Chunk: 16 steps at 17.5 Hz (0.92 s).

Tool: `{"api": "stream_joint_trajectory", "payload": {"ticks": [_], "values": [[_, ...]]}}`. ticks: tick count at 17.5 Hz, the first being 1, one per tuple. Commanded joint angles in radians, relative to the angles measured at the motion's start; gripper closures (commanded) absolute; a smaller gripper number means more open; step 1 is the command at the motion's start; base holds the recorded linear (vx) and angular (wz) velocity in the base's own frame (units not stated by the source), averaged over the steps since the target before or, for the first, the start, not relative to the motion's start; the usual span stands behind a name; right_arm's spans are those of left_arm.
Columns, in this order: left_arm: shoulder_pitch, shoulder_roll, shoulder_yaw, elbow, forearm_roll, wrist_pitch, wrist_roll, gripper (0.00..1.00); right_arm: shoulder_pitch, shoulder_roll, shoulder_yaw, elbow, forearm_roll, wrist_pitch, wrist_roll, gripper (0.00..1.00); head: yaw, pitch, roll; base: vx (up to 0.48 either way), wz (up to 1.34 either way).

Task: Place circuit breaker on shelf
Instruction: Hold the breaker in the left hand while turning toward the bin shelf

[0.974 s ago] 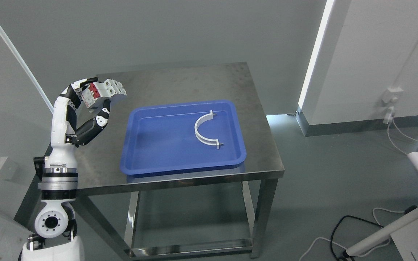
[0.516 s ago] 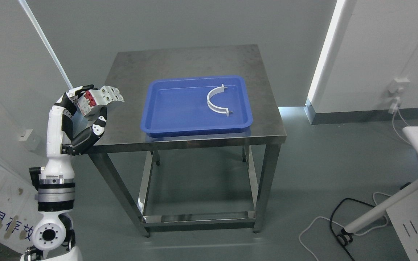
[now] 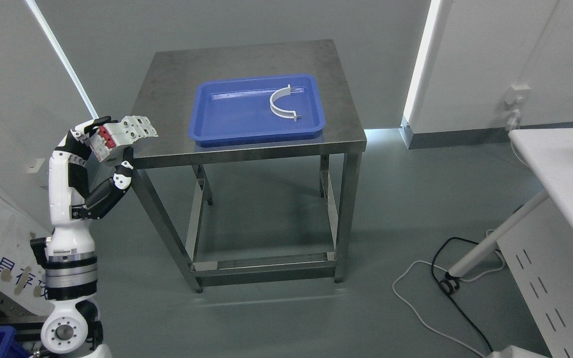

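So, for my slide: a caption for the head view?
Left hand holds circuit breaker beside steel table with blue tray.

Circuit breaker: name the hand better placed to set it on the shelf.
Left. The left hand already grips the circuit breaker, raised beside the steel table. The right arm is out of view, and only part of a shelf shows.

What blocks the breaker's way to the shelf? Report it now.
Cannot say: only part of a shelf shows in the head view. The left hand grips the circuit breaker in the air off the steel table, at its near left corner, touching nothing else.
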State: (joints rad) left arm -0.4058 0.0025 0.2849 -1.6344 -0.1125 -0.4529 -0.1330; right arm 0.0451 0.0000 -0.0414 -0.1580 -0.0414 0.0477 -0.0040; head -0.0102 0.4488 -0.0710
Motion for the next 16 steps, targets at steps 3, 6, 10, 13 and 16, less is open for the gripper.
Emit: {"api": "stream_joint_trajectory", "payload": {"ticks": [3, 6, 10, 13, 16], "values": [[0.009, 0.015, 0.008, -0.008, 0.013, -0.001, 0.006, 0.86, -0.001, -0.017, 0.0, 0.0, 0.0, 0.0, 0.001, 0.0, 0.0, 0.0, 0.0, -0.307, -0.2], [0.012, 0.015, 0.008, -0.01, 0.013, 0.006, 0.006, 0.86, -0.001, -0.017, 0.0, 0.0, 0.0, 0.0, 0.001, 0.0, 0.0, 0.0, 0.0, -0.299, -0.29], [0.012, 0.015, 0.01, -0.008, 0.011, 0.011, 0.007, 0.86, -0.001, -0.017, 0.0, 0.0, 0.0, 0.0, 0.001, 0.0, 0.0, 0.0, 0.0, -0.321, -0.19], [0.012, 0.015, 0.014, -0.008, 0.013, 0.028, 0.009, 0.85, -0.001, -0.017, 0.0, 0.0, 0.0, 0.0, 0.001, 0.0, 0.0, 0.0, 0.0, -0.313, -0.03], [0.012, 0.015, 0.016, -0.008, 0.013, 0.03, 0.01, 0.85, -0.001, -0.017, 0.0, 0.0, 0.0, 0.0, 0.001, 0.0, 0.0, 0.0, 0.0, -0.285, 0.08]]}}
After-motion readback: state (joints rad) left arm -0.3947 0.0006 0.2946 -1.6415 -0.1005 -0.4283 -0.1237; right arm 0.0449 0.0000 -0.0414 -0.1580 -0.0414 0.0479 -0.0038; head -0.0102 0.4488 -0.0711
